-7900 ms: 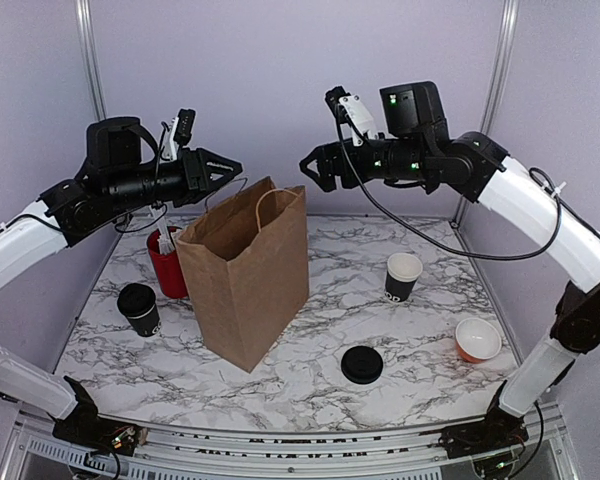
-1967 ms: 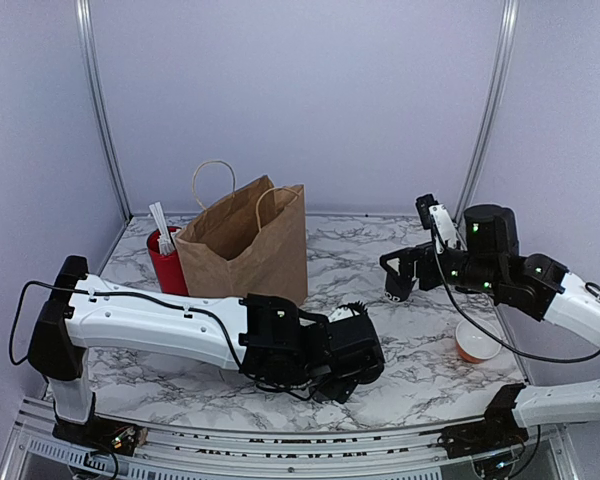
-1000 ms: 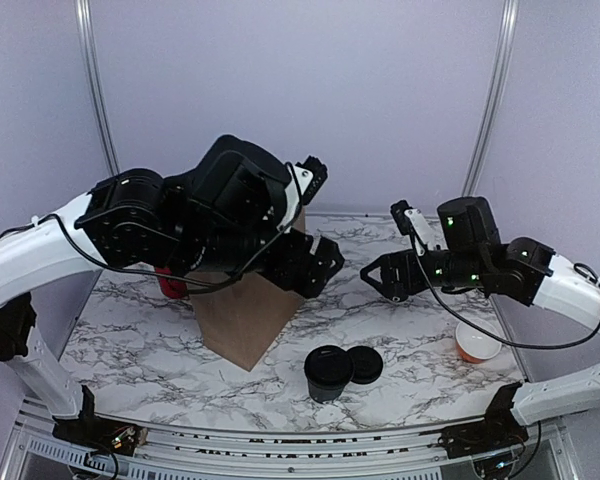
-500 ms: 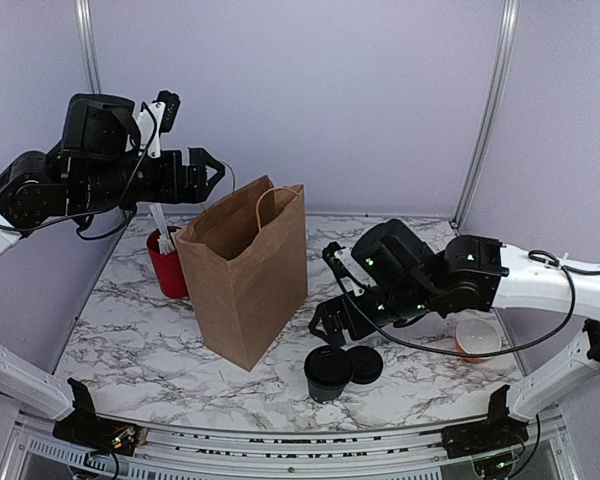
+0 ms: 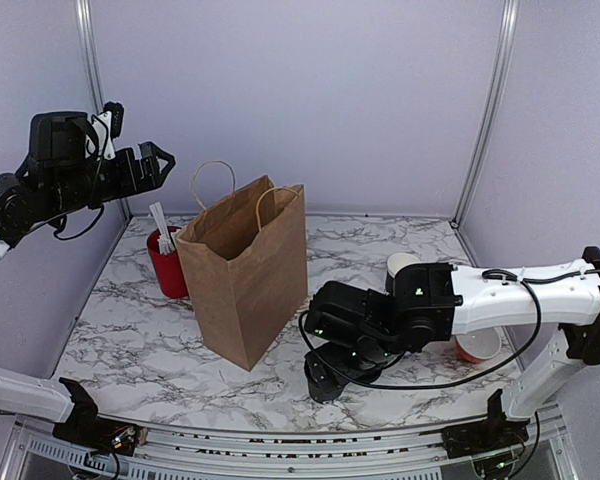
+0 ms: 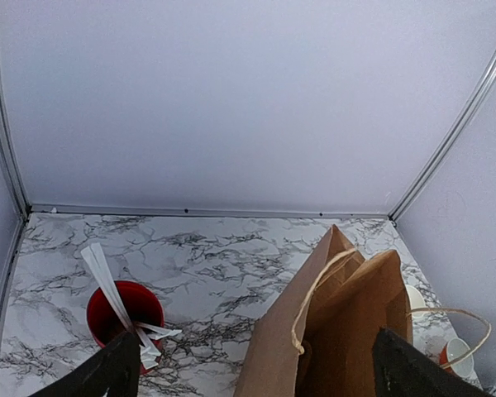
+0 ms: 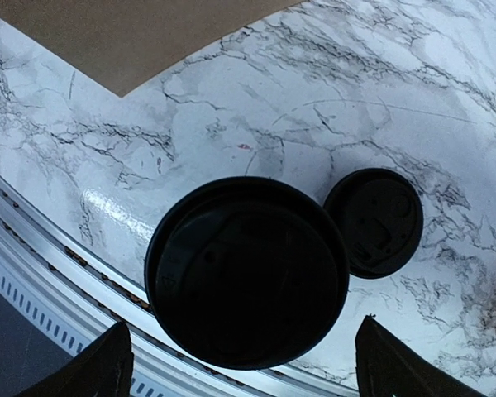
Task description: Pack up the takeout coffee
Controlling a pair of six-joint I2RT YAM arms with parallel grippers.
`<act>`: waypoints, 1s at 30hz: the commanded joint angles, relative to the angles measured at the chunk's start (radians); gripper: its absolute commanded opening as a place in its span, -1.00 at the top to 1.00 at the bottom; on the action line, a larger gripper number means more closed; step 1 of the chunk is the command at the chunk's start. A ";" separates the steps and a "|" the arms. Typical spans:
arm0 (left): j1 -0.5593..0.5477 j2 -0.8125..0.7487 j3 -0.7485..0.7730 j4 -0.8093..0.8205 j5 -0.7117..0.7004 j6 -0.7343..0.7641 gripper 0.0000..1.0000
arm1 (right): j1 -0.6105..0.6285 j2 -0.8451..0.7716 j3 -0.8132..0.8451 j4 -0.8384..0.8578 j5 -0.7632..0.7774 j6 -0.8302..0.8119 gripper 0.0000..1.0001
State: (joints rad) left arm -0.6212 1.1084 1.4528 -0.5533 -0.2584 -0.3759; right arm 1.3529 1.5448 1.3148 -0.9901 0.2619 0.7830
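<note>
Now, right end effector (image 7: 243, 324) spread, straddling takeout coffee (image 7: 246, 271)

From above, the right arm (image 5: 500, 300) hides most of the small all-black paper cup (image 5: 320, 385), most of the flat round black lid (image 7: 374, 222), and the lower part of the white-topped cup (image 5: 400, 263).

The black-and-white left robot arm (image 5: 20, 195) is lifted up high on its own side. Its black two-finger left gripper (image 5: 160, 160) points sideways toward the middle, with its fingers wide apart. The black-and-white right robot arm (image 5: 525, 295) reaches low across the front, and its black right gripper (image 5: 325, 375) points down, fingers wide apart too
</note>
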 commanded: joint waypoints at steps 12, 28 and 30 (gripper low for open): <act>0.036 -0.019 -0.032 0.075 0.028 -0.021 -0.97 | -0.057 0.005 -0.002 0.064 -0.028 -0.043 -0.78; 0.053 0.026 -0.005 0.077 0.036 -0.026 -0.97 | -0.100 -0.013 -0.060 0.118 -0.117 -0.093 -0.60; 0.052 0.033 -0.005 0.077 0.040 -0.028 -0.97 | -0.100 -0.005 -0.058 0.111 -0.119 -0.094 -0.58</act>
State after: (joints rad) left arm -0.5747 1.1282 1.4227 -0.4999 -0.2264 -0.4000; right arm 1.2526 1.5482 1.2572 -0.8799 0.1551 0.7013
